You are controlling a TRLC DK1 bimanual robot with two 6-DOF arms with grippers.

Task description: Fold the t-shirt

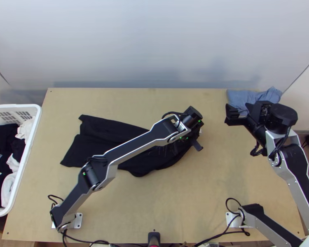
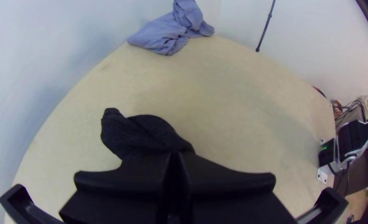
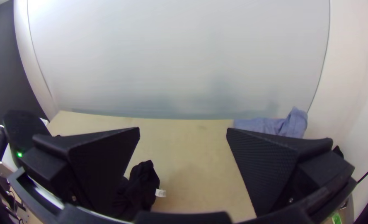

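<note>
A pale wall [image 1: 154, 45] rises behind the light wooden worktop [image 1: 175, 206]; off its left edge, from where I stand, there's a white plastic basket [image 1: 27, 153] with black and white clothes [image 1: 6, 138] heaped in it; next comes the black t-shirt [image 1: 101, 136], left of the middle and reaching into it, its left end spread fairly flat, its right end gathered and bunched; the left hand [image 1: 191, 136] is at that bunched end, its fingers pressed together on the cloth, a lump of it poking out past the tips, a small white label [image 3: 161, 193] sticking out there too; further right is the right hand [image 1: 242, 112], fingers wide apart with nothing between them; near it, at the far right corner, lies a crumpled blue cloth [image 1: 253, 96].
</note>
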